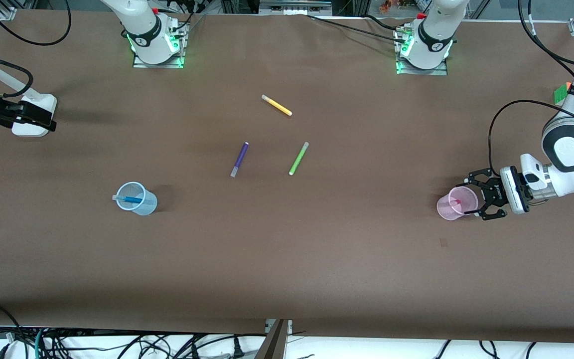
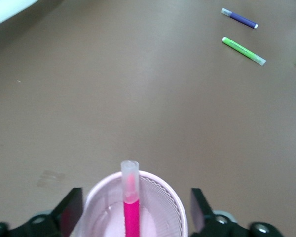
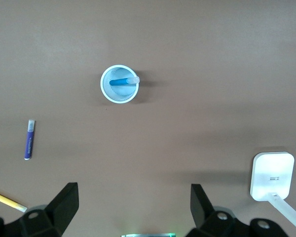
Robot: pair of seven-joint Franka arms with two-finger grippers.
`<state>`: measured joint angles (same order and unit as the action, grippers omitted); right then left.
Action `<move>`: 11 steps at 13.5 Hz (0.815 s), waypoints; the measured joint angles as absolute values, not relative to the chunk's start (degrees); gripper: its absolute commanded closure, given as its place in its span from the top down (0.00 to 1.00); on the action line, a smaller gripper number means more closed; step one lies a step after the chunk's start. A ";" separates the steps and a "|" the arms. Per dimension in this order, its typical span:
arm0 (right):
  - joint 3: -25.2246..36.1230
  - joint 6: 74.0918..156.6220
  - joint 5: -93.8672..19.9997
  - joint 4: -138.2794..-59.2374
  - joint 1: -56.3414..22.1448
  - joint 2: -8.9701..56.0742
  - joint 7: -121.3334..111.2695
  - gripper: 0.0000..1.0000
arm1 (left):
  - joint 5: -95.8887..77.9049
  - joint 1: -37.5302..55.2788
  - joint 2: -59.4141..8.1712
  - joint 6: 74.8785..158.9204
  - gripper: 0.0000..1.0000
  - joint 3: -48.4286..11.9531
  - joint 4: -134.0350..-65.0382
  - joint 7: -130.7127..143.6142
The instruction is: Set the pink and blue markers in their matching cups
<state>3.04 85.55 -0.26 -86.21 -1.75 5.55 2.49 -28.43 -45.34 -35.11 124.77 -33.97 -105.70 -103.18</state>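
We see the pink marker (image 2: 130, 205) standing near-upright in the pink cup (image 1: 450, 206), directly between the spread, empty fingers of our left claw (image 1: 480, 197), while the blue marker (image 1: 128, 200) leans inside the blue cup (image 1: 143, 202) beneath our wide-open, raised right claw (image 3: 133, 210).

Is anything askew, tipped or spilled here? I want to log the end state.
Nothing stands out. The blue marker leans in the upright blue cup, the pink marker in the upright pink cup, with the left pincer open around it. The right pincer is open, high over the table.
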 measured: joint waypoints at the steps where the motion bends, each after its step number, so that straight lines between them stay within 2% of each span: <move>1: 3.03 85.58 -0.26 -86.20 -1.75 5.56 2.49 1.00 | -28.43 -45.42 -33.89 124.65 1.00 -34.14 -105.15 -100.16; 3: 3.02 85.63 -0.26 -86.19 -1.75 5.57 2.49 1.00 | -28.40 -45.45 -29.02 122.15 1.00 -34.68 -104.35 -90.09; 7: 3.03 85.66 -0.25 -86.17 -1.73 5.63 2.49 1.00 | -22.22 -44.68 -14.93 113.43 1.00 -36.31 -104.16 -62.95; 11: 3.10 85.67 -0.24 -86.17 -1.63 5.73 2.49 1.00 | -13.19 -44.26 -3.58 105.13 1.00 -42.07 -103.86 -34.82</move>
